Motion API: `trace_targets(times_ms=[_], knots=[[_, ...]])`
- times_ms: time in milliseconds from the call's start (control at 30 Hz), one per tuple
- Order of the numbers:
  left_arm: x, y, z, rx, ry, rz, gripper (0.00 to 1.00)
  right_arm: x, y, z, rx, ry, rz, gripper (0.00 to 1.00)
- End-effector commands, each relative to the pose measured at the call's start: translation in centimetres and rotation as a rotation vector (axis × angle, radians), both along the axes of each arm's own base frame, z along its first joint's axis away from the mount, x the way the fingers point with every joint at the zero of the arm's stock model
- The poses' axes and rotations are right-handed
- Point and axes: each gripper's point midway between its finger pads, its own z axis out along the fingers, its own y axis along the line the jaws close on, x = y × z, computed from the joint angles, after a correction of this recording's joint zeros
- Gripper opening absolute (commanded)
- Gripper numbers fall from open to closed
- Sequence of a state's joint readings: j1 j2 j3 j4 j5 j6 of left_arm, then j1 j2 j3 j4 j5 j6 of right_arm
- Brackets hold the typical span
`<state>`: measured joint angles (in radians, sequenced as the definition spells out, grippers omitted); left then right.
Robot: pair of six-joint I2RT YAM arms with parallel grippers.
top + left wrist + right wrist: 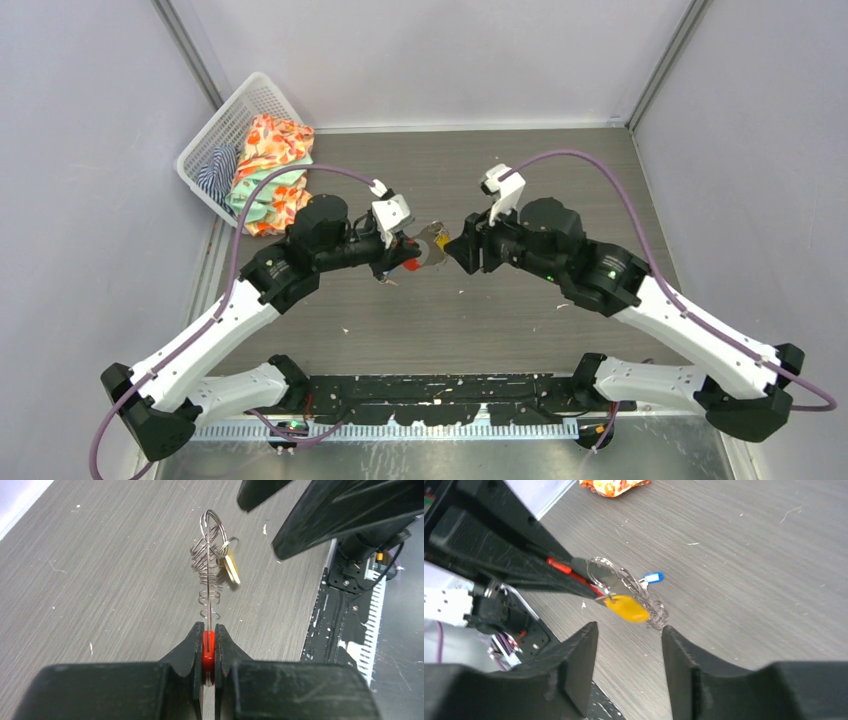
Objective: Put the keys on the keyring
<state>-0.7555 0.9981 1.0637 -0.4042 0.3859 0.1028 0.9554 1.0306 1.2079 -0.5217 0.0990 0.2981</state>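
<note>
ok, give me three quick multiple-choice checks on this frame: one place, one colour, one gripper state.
1. The white basket sits at the:
A) far left corner
B) far right corner
C) near edge, between the arm bases

2. The tag of the keyring, clamped in the left gripper, is:
A) blue
B) red
C) green

3. The right gripper is:
A) shut tight
B) open, nothing between its fingers
C) out of view

Key:
1 A: the top view shows it against the upper left wall.
2 B: red shows between the closed fingers in the left wrist view.
3 B: its own wrist view shows a clear gap between the fingers.
</note>
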Motion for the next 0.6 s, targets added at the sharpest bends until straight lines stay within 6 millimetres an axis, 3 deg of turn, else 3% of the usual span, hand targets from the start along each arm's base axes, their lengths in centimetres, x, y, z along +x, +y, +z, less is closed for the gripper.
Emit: trace_targets(times_ms=[0,133,333,467,567], knots=[[-1.4,-0.7,3.1,-0.088,-0.006,-0.090,0.00,-2.0,-1.6,2.1,-0.013,-0.072,0.092,0.63],[-3.8,-1.5,4.4,-0.134,0.087,-0.223,0.00,-4.7,-1.1,0.9,-0.002,-0.027,0.263,0.71],[-6.5,-1.9,6.0,-0.200,0.228,-0.354,0.00,-6.6,0.1,0.7,0.097,0.012,0.384,0.74],[-7.8,-1.9,6.7,-0.217,0.270,-0.417,0.00,-6.8,0.5,1.1,0.140,0.010,0.396,0.70],[-7.9,-1.9,6.9,-0.221,0.278,-0.421,0.00,-7.4,0.9,1.9,0.182,0.018,0.427,0.61]])
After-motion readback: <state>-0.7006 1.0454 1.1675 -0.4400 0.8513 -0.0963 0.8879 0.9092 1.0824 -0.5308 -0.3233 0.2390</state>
